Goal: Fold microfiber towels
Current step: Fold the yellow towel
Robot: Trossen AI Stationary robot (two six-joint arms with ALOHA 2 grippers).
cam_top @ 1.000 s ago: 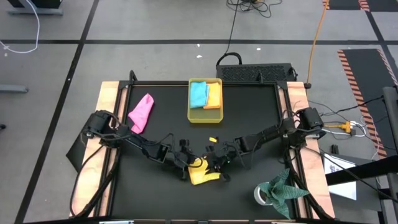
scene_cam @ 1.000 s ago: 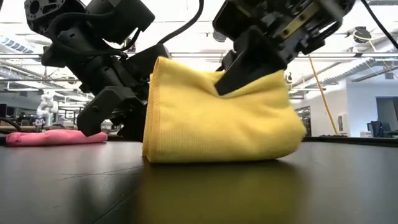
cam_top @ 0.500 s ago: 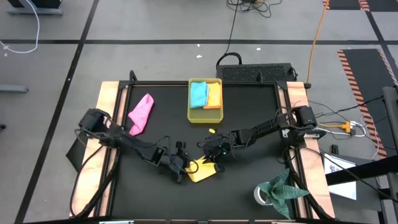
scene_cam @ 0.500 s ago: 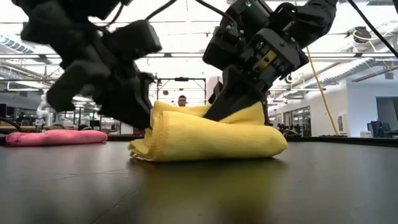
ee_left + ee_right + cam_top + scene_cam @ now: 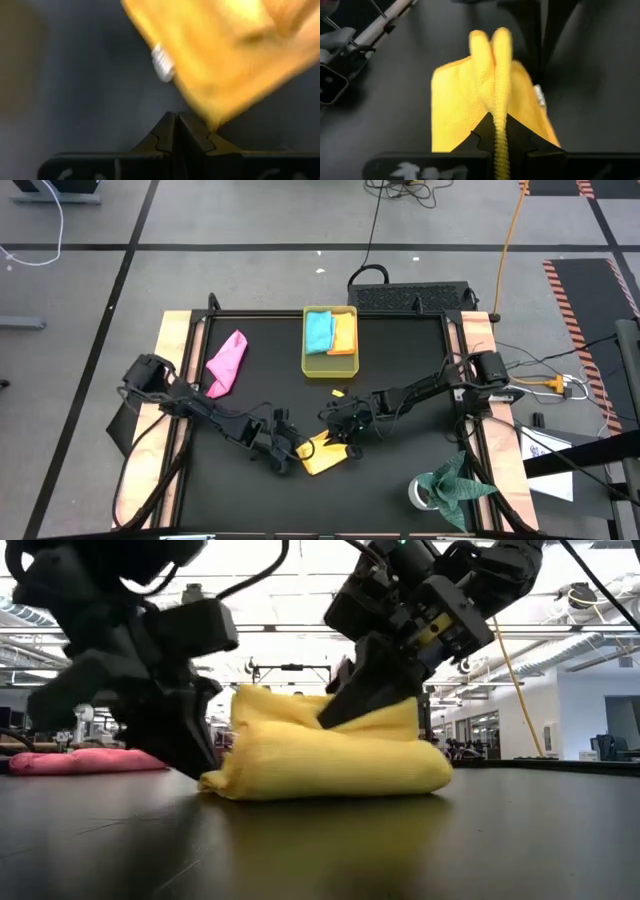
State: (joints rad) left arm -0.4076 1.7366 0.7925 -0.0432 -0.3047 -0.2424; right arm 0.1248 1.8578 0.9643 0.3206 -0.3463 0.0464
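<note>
Black table (image 5: 400, 370) bears four towels; right pincer (image 5: 340, 434) grips yellow towel (image 5: 322, 456); left pincer (image 5: 287, 450) closed.

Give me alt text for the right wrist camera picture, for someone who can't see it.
The right gripper has its jaws shut on a pinched fold of the yellow microfiber towel, which spreads over the black table ahead of it. A small white tag shows at the towel's edge, and part of the other arm is at the top edge.
</note>
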